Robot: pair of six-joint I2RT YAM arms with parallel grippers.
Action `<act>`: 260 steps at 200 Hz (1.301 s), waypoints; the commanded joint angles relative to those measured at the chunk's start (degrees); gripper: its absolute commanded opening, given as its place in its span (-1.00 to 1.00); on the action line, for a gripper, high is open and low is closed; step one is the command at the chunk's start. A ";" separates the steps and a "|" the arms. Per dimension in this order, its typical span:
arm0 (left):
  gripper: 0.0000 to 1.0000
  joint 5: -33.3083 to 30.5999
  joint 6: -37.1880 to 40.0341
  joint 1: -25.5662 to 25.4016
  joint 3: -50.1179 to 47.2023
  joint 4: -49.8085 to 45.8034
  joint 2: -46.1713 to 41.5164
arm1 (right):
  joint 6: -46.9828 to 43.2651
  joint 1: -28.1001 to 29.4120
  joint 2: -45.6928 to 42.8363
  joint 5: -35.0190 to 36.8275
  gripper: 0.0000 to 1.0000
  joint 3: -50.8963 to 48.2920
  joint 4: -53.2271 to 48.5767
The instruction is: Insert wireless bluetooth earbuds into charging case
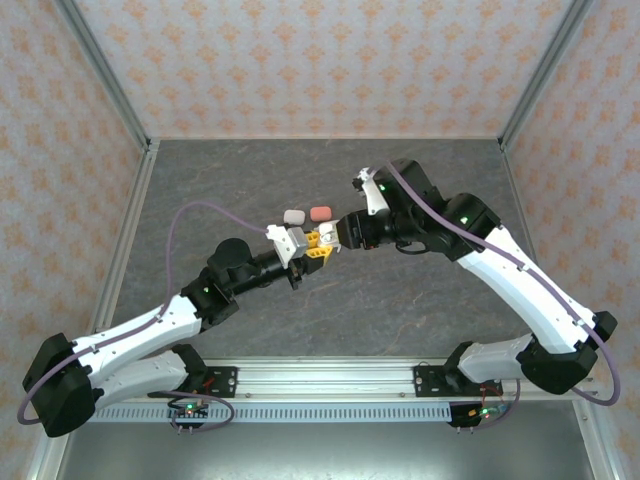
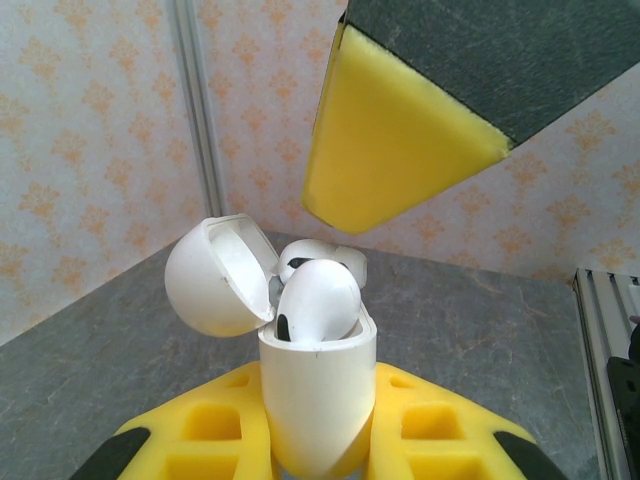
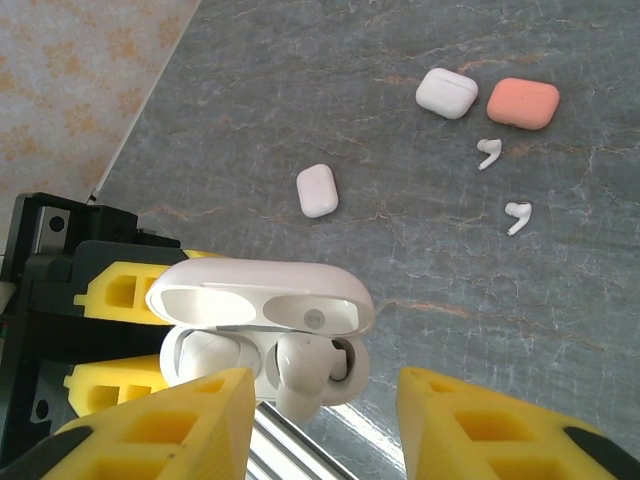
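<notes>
- Both arms rose from a slotted metal rail (image 1: 330,385) at the near edge of the tabletop (image 1: 420,310).
- The left arm (image 1: 150,335) reached forward and to the right. The right arm (image 1: 520,290) bent at the elbow and reached back to the left, so the two wrists met nose to nose over the middle of the tabletop.
- The left claw (image 2: 318,440) was clamped tight on the body of an open white case (image 2: 318,400), holding it upright between its yellow fingers (image 2: 200,435), with the lid (image 2: 215,275) swung back.
- A white earbud (image 2: 318,300) sat in the mouth of the case, with a second earbud (image 2: 325,255) just behind it.
- The right claw (image 3: 325,420) hovered just over the case with its yellow fingers (image 3: 160,430) spread apart and gripping nothing.
- Farther out on the grey, stone-patterned surface lay a small closed white case (image 3: 317,190).
- Beyond it lay two loose white earbuds (image 3: 489,152) (image 3: 517,216), apart from each other.
- Farther still sat another white case (image 3: 446,92), with a coral case (image 3: 523,102) just beside it.
- Walls papered in a pale orange floral pattern (image 1: 300,60) enclosed the tabletop, with metal posts (image 1: 105,70) at the corners.
</notes>
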 commanded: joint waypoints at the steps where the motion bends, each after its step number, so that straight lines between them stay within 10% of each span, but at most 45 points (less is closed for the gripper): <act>1: -1.00 -1.09 0.05 -0.60 2.08 2.36 0.27 | -0.36 0.54 0.56 0.66 -0.18 -0.42 1.27; 260: -1.00 -2.53 -0.76 -1.09 1.66 4.37 0.70 | 14.32 0.02 -5.12 7.39 -0.71 -8.67 10.91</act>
